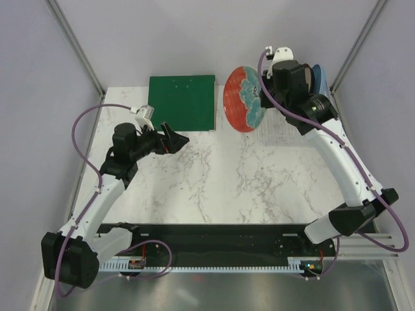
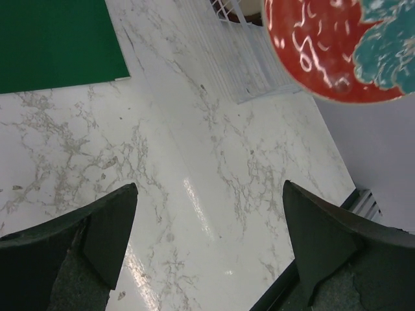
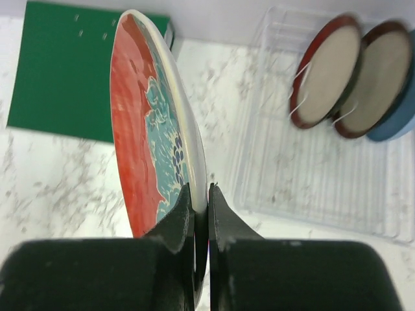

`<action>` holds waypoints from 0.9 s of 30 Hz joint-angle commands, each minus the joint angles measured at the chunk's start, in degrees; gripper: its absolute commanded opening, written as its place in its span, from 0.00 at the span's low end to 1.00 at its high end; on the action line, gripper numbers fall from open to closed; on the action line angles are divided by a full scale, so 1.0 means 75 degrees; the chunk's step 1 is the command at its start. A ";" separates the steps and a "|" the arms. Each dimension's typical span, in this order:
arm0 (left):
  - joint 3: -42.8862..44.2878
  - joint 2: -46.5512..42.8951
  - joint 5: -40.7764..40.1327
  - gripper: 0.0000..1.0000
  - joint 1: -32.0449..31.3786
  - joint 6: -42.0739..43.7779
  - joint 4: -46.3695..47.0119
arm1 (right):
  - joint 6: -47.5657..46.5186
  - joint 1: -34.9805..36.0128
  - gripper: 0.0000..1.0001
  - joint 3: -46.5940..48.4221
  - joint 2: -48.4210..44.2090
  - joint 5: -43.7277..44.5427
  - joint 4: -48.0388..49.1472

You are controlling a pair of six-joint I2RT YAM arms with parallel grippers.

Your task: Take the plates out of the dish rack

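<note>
On the white marble desk [image 1: 227,184], the clear plastic dish rack [image 3: 311,175] holds two red-rimmed beige plates [image 3: 327,71] and a light blue plate [image 3: 397,120]. The right fingers [image 3: 189,206] pinch the red, teal-patterned plate [image 3: 139,129] by its rim beside the rack. The left fingers [image 1: 174,138] gape wide, empty.

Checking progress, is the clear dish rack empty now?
No, two red-rimmed plates and a blue plate stand in the dish rack.

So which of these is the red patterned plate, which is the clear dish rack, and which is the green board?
red patterned plate [image 1: 243,100], top view, middle of its patterned face.
clear dish rack [image 3: 311,175], right wrist view, bare ribbed floor.
green square board [image 1: 182,102], top view, centre of its flat surface.
</note>
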 commanded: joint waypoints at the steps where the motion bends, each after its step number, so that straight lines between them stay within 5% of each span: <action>1: -0.0805 -0.0634 0.0561 1.00 0.0025 -0.0944 0.1841 | 0.1068 -0.0057 0.00 -0.0780 -0.0944 -0.1712 0.1139; 3: -0.1459 -0.0799 0.0668 1.00 0.0025 -0.1483 0.3068 | 0.1396 -0.0057 0.00 -0.1133 -0.1236 -0.2112 0.1384; 11: -0.2423 -0.0752 0.0950 1.00 0.0013 -0.2058 0.4609 | 0.2427 -0.0057 0.00 -0.2739 -0.2057 -0.3589 0.2311; 27: -0.2460 0.0371 0.1301 1.00 -0.0151 -0.2809 0.6414 | 0.3857 0.0153 0.00 -0.4521 -0.2351 -0.4903 0.4362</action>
